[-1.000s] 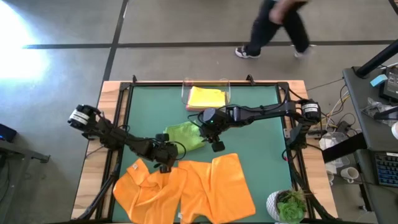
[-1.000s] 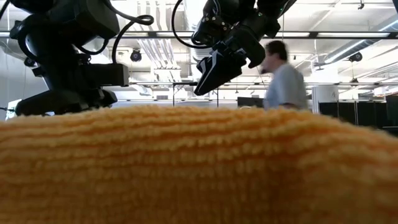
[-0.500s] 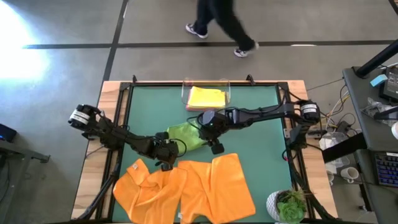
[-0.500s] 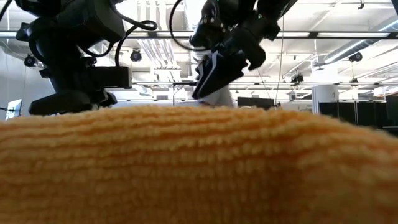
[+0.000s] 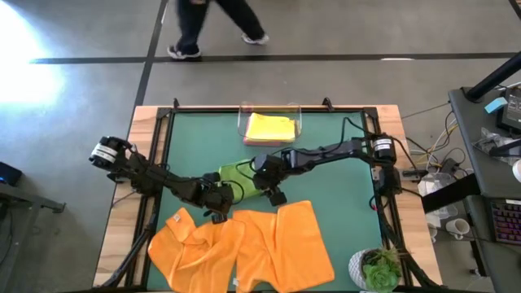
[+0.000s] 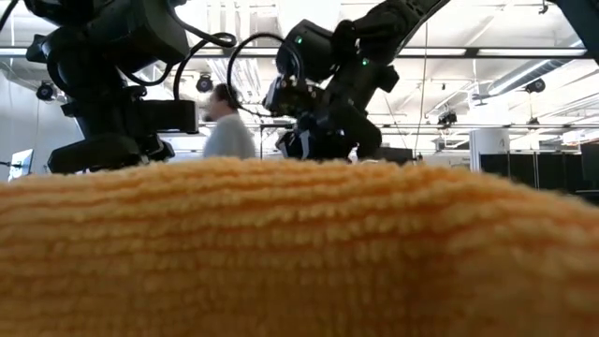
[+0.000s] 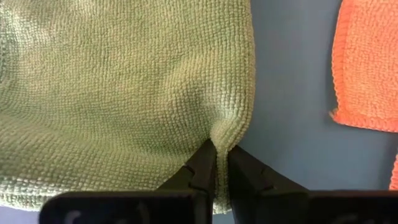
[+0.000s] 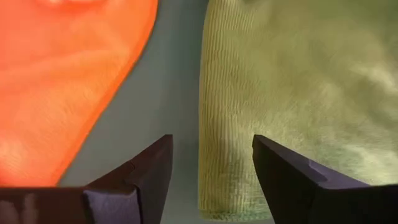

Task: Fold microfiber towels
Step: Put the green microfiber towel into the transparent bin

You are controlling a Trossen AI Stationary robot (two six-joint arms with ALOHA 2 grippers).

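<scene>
A green towel (image 5: 241, 177) lies fairly flat mid-table on the green mat. My left gripper (image 7: 216, 163) is shut on one of its corners, coming from the table's left side (image 5: 216, 202). My right gripper (image 8: 211, 163) is open over the green towel's right edge (image 8: 208, 124), one finger on each side and touching nothing, also visible from above (image 5: 270, 189). Two orange towels (image 5: 195, 251) (image 5: 286, 242) lie spread along the near edge. One of them fills the low view (image 6: 299, 253). A folded yellow towel (image 5: 270, 128) lies in the clear tray. My left gripper pinches a corner of the green towel (image 7: 225, 129) between its two fingertips (image 7: 200, 163). The cloth puckers into a small fold where they meet. The fingers come in low from the near left. The rest of the towel lies slack on the mat.
The clear plastic tray (image 5: 242, 122) stands at the far middle of the mat. A potted plant (image 5: 376, 270) sits at the near right corner. A person (image 5: 203, 24) walks on the floor beyond the far edge. Bare green mat (image 5: 342, 203) lies to the right.
My right gripper has come down and toward the table's left, onto the green towel's right edge. The green towel and the orange towels have kept their places. The person beyond the far edge has walked from right to left.
</scene>
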